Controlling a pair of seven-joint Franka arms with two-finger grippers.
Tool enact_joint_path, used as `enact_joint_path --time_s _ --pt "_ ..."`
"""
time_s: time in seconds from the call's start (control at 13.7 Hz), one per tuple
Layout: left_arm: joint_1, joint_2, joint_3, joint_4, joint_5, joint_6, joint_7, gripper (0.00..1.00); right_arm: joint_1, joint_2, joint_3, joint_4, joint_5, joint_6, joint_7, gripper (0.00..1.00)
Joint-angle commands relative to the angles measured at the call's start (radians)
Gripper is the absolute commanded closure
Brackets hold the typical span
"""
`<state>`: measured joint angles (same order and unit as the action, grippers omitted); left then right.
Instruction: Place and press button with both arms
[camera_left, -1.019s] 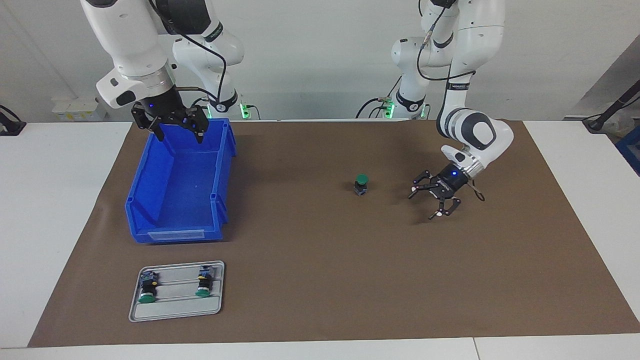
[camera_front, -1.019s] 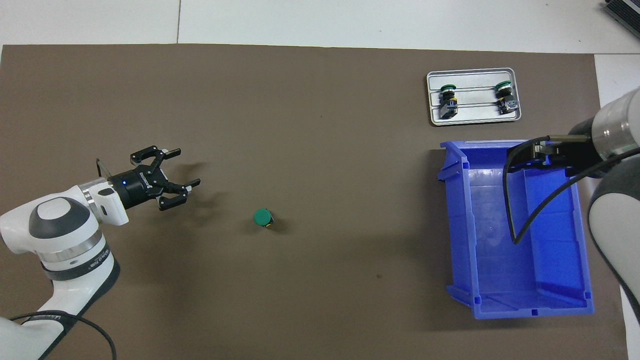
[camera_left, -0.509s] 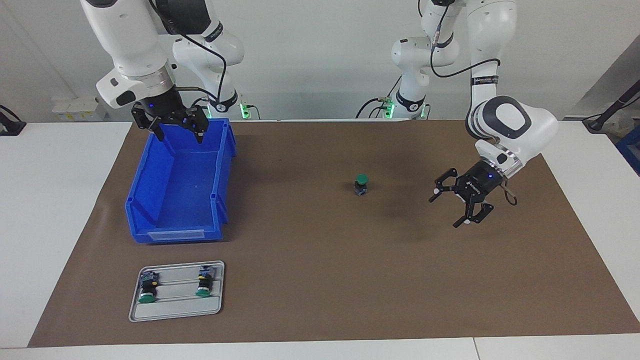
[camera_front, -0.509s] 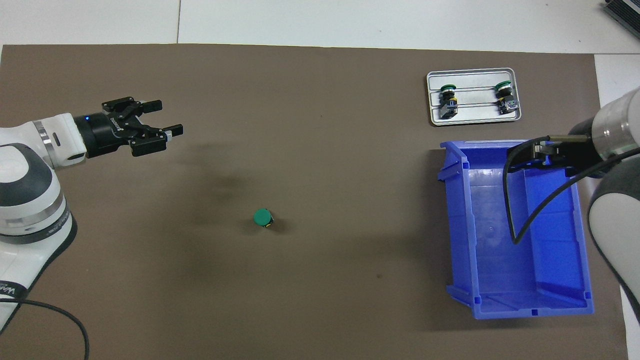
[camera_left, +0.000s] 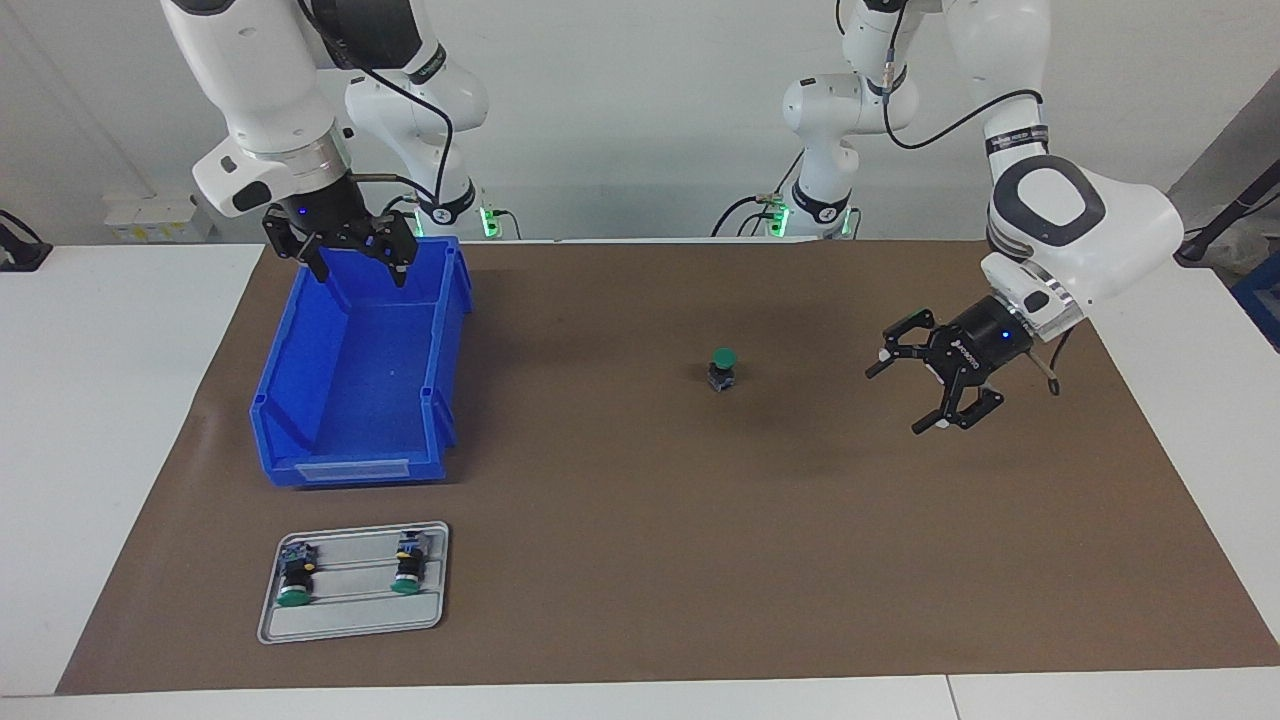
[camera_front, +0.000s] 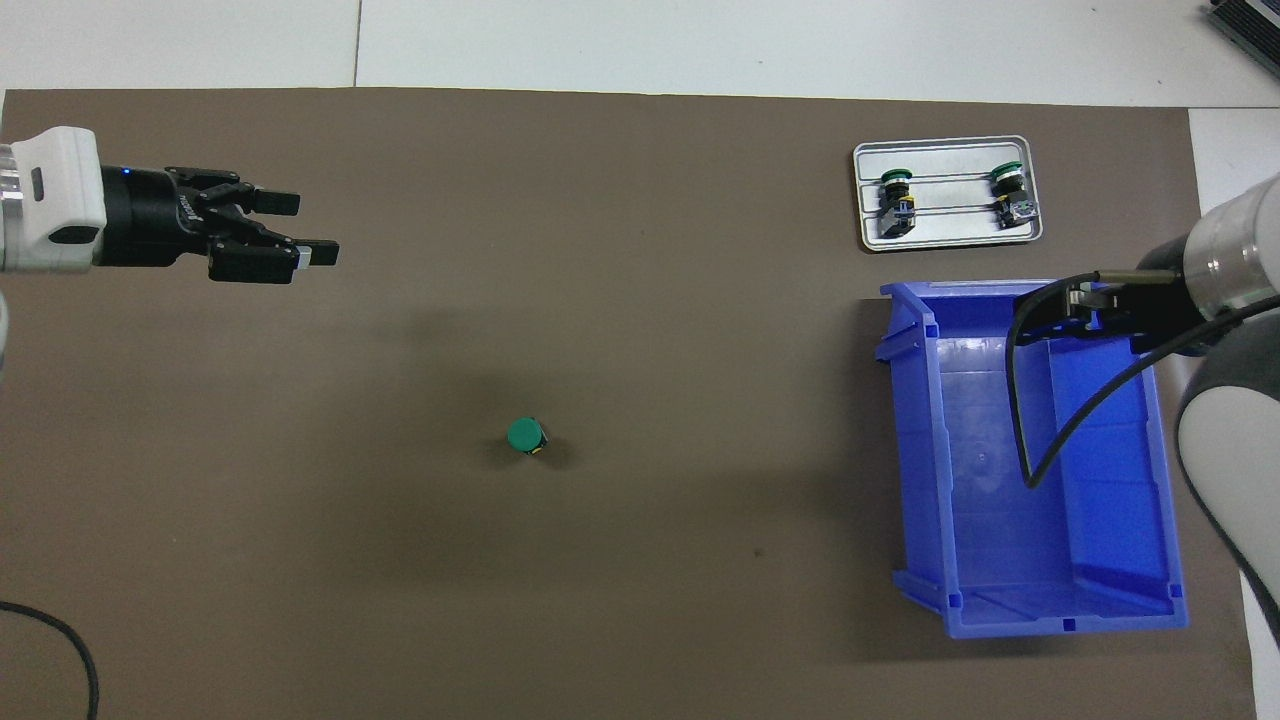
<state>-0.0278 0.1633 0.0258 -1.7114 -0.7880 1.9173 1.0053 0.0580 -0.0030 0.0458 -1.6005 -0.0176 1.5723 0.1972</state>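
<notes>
Green-capped button (camera_left: 722, 369) stands upright mid-frame, cap up (ready for pressing, I'd judge); left gripper (camera_left: 928, 378) hovers centre-right, fingers spread, empty; right gripper (camera_left: 353, 254) waits spread over the bin (camera_left: 300, 400), upper left.

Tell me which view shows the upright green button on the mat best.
The facing view: the button shows from the side, green cap above its dark body, standing alone on the brown mat. The overhead view shows mostly the round cap, hiding the body beneath.
</notes>
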Motion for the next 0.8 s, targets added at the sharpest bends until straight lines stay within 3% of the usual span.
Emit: enact_joint_path --time_s 0.0,0.15,0.29,0.73 --pt "-0.001 0.012 -0.010 0.073 0.145 -0.087 -0.120 0.05 -0.021 -0.015 0.006 -0.019 0.022 -0.001 0.013 0.00" --pt "-0.032 0.010 -0.012 0.098 0.228 -0.122 -0.198 0.05 -0.036 -0.015 0.006 -0.018 0.022 0.003 0.007 0.00" --pt "-0.081 0.010 -0.014 0.143 0.391 -0.178 -0.290 0.05 -0.049 -0.015 0.006 -0.018 0.022 0.008 0.004 0.00" --pt "-0.141 -0.030 -0.014 0.153 0.680 -0.265 -0.641 0.04 -0.040 -0.015 0.006 -0.019 0.019 0.009 0.002 0.00"
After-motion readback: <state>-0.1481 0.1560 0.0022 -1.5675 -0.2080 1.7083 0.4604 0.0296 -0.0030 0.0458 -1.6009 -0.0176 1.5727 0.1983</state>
